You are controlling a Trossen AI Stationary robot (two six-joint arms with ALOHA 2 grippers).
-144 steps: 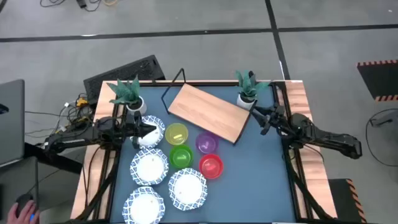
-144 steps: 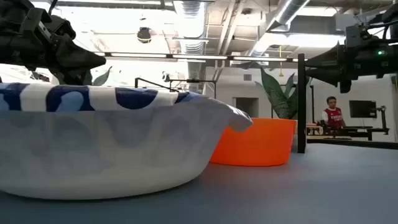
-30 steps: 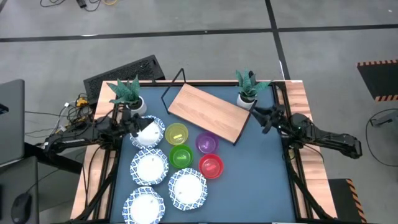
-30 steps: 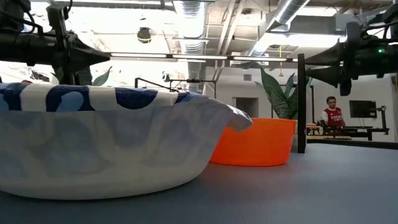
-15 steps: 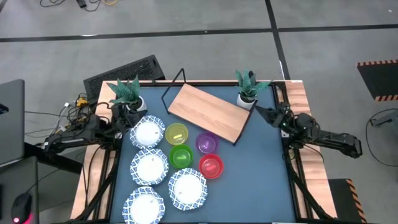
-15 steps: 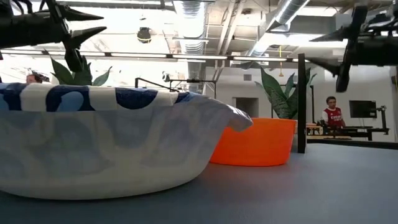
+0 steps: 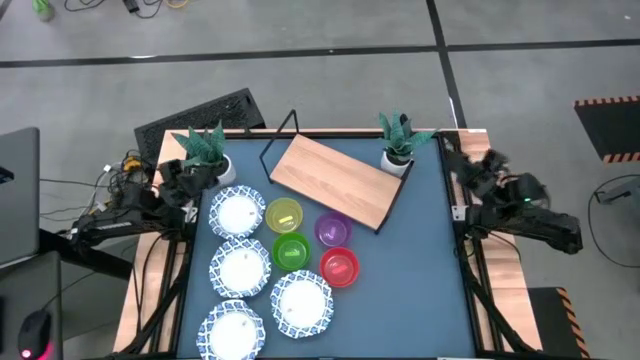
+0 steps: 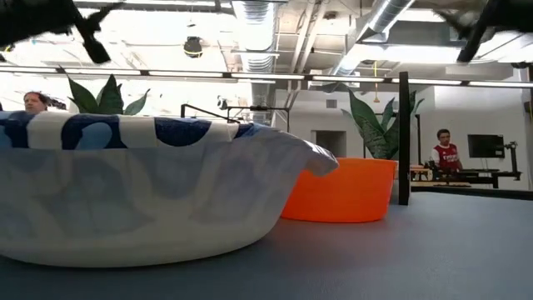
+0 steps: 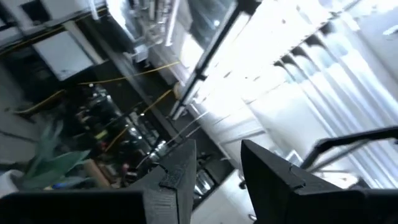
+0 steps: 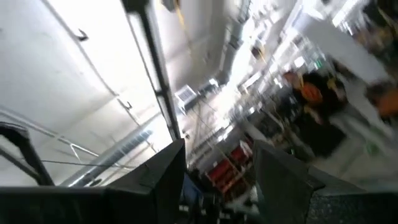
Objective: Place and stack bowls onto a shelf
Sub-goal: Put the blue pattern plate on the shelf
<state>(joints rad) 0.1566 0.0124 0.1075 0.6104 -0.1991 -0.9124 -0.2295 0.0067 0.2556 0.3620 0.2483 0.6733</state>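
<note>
Your left gripper (image 7: pixel 168 180) sits released at the table's left edge, just left of the far-left patterned dish (image 7: pixel 236 212); right gripper (image 7: pixel 478 170) released, well right of the shelf (image 7: pixel 337 180).

on the blue table (image 7: pixel 420 270) we saw the wooden shelf (image 7: pixel 335 180), four white dishes (image 7: pixel 240 268), four plastic bowls (image 7: pixel 340 267) and two potted plants (image 7: pixel 398 150).

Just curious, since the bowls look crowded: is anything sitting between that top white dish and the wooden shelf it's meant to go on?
Mostly no. The white dish and the shelf have bare blue table between them; the yellow bowl sits just beside that path.
</note>
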